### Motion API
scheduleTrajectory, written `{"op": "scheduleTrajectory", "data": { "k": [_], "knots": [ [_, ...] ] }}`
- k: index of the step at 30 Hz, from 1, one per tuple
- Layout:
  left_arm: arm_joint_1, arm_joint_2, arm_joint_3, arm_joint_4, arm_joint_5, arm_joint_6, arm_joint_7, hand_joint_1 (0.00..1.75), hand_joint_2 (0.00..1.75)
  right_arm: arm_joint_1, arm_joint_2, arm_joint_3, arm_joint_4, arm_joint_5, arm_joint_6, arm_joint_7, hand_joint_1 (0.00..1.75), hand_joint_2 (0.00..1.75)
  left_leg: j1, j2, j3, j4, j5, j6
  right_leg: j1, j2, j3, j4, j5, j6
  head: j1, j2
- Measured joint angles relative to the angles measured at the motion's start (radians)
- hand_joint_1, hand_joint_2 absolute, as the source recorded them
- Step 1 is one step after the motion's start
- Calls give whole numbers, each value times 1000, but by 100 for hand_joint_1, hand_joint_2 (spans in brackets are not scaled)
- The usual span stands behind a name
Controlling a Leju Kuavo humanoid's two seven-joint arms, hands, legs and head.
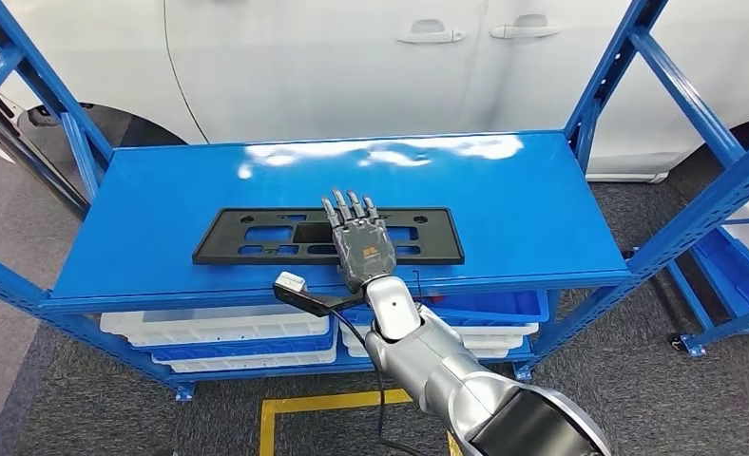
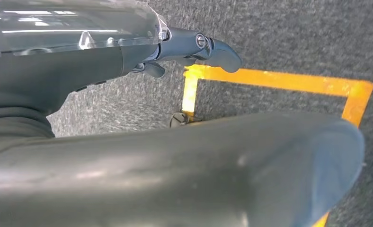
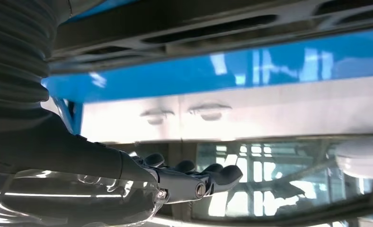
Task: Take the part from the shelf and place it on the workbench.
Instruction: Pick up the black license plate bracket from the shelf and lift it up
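From the head view, the part (image 1: 329,237), a flat black plate with cut-out slots, lies on the top level of the blue shelf (image 1: 504,195). Its long axis runs side to side, parallel to the shelf's front edge. The right hand (image 1: 358,239) reaches in from below and hovers or rests over the middle of the part, back of the hand up, its fingers (image 1: 350,211) stretched forward and a little apart, holding nothing. Whether the palm touches the plate cannot be told from here. The fingers cross the part's short width, so a grasp would likely need them to curl into the plate's middle opening, just under the hand. Behind the shelf stands a white car (image 1: 352,66); white bins (image 1: 219,328) sit on the lower level.

In the left wrist view, the left hand (image 2: 194,49) hangs over grey carpet and a yellow floor marking (image 2: 279,82), well away from the shelf. Its fingers look open and extended with nothing in them, though I cannot tell the posture for sure. The right hand is plainly the nearer one.

In the right wrist view, the right hand's fingers are extended, with the dark part and the blue shelf surface close beside them.
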Motion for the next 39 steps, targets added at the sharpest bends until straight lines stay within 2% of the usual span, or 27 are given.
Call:
{"op": "scheduleTrajectory", "data": {
  "k": [1,2,4,5,6,7,8,10,11,15,17,19,20,21,22,24,25,26,28,29,31,32,34,35,36,37,39],
  "knots": [
    [0,0,2,0,5,0,-3,0,0,-2,0,5,0,7,5,-4,0,175,2,0,4,-4,0,5,0,-1,-17,36,-19,5,0,0],
    [0,0,6,0,9,-1,-5,0,0,-2,0,12,0,15,15,-7,0,175,3,1,8,-7,-1,9,-2,-2,-48,94,-45,8,0,0],
    [1,0,13,0,16,-2,-10,0,0,0,0,37,0,23,47,-5,0,175,2,2,11,-6,-6,14,-5,-3,-130,228,-88,13,0,0],
    [3,-1,18,0,19,-2,-12,0,0,1,-1,56,2,25,68,1,0,175,2,1,13,-6,-9,15,-6,-3,-159,267,-87,14,0,0],
    [5,-2,21,0,21,-2,-14,0,0,1,-1,78,3,25,89,9,0,175,2,1,17,-5,-13,14,-8,-3,-171,269,-68,15,0,0],
    [7,-3,25,0,23,-2,-16,0,0,1,-1,106,4,25,112,19,0,175,2,0,23,-3,-18,13,-10,-4,-160,227,-29,15,0,0],
    [8,-6,28,0,25,-2,-18,0,0,-1,-1,136,5,25,132,28,0,175,2,-2,29,-1,-24,10,-11,-4,-133,157,18,14,0,0],
    [9,-9,33,0,28,-2,-23,0,0,-8,-1,199,6,25,168,44,0,175,-1,-3,37,5,-36,2,-9,-4,-81,33,74,7,0,0],
    [9,-10,36,0,28,-2,-24,0,0,-11,-1,227,7,25,182,50,0,175,-2,-4,38,6,-40,-3,-7,-4,-70,5,79,3,0,0],
    [10,-11,47,0,30,-3,-30,0,0,-23,1,312,6,24,232,67,0,175,1,-2,41,14,-55,-26,-7,-1,-56,-15,73,-21,0,0],
    [10,-11,49,0,31,-3,-33,0,0,-30,3,336,5,20,254,71,0,175,3,-1,7,93,-99,-34,-11,-3,-46,-23,72,-31,0,0],
    [12,-12,52,0,31,-3,-35,0,0,-32,4,352,5,10,268,73,0,175,4,-1,-64,229,-153,-41,-9,-4,-43,-23,69,-36,0,0],
    [13,-12,53,0,31,-3,-35,0,0,-32,4,357,5,3,272,73,0,175,5,-1,-92,275,-163,-42,-8,-4,-42,-23,67,-37,0,0],
    [14,-12,54,0,31,-3,-35,0,0,-32,4,361,5,-3,275,72,0,175,5,-1,-104,287,-153,-43,-8,-3,-41,-23,66,-36,0,0],
    [15,-11,54,0,30,-3,-35,0,0,-32,4,363,5,-9,277,72,0,175,5,-1,-94,256,-124,-42,-8,-2,-37,-22,64,-35,0,0],
    [14,-11,54,0,30,-3,-36,0,0,-34,4,366,5,-16,280,72,0,175,5,0,-33,117,-48,-36,-7,-1,-28,-22,58,-30,0,0],
    [13,-11,54,0,29,-3,-36,0,0,-35,5,367,5,-20,281,72,36,175,3,-1,-4,55,-24,-30,-5,-1,-27,-21,55,-26,0,0],
    [12,-10,54,0,29,-3,-37,0,0,-36,5,367,5,-27,285,71,79,175,1,-1,12,18,-13,-25,-4,-1,-27,-20,54,-21,0,0],
    [12,-10,55,0,28,-3,-37,0,0,-38,5,368,2,-53,300,68,167,175,-4,-3,16,3,-15,-13,-2,0,-29,-21,55,-10,0,0],
    [13,-10,55,0,28,-3,-37,0,0,-38,5,368,-1,-70,309,65,175,175,-2,-2,16,1,-13,-7,-2,0,-30,-22,54,-4,0,0],
    [12,-9,55,0,28,-3,-39,0,0,-41,5,369,-11,-113,323,61,175,175,2,-1,19,-6,-9,4,-3,-2,-42,10,30,5,0,0],
    [11,-8,55,0,28,-3,-42,0,0,-43,5,371,-15,-136,328,60,175,175,4,-1,21,-9,-8,9,-3,-3,-63,56,4,9,0,0],
    [9,-6,56,0,28,-3,-45,0,0,-45,4,378,-21,-177,334,60,175,175,1,0,21,-8,-9,14,-6,-4,-129,192,-57,13,0,0],
    [9,-5,57,0,28,-3,-46,0,0,-44,4,383,-22,-190,336,60,175,175,0,0,21,-8,-10,16,-6,-4,-159,248,-71,14,0,0],
    [9,-5,58,0,28,-2,-46,0,0,-44,3,387,-22,-199,338,60,175,175,-1,0,22,-7,-11,16,-6,-4,-173,269,-67,14,0,0],
    [10,-4,59,0,28,-2,-47,0,0,-43,3,390,-24,-205,338,60,175,175,-2,0,23,-6,-12,16,-6,-4,-169,253,-46,12,0,0],
    [9,-4,60,0,28,-3,-47,0,0,-46,3,394,-28,-214,338,60,175,175,-3,-2,27,-4,-16,14,-5,-4,-108,119,26,3,0,0]
  ]
}}
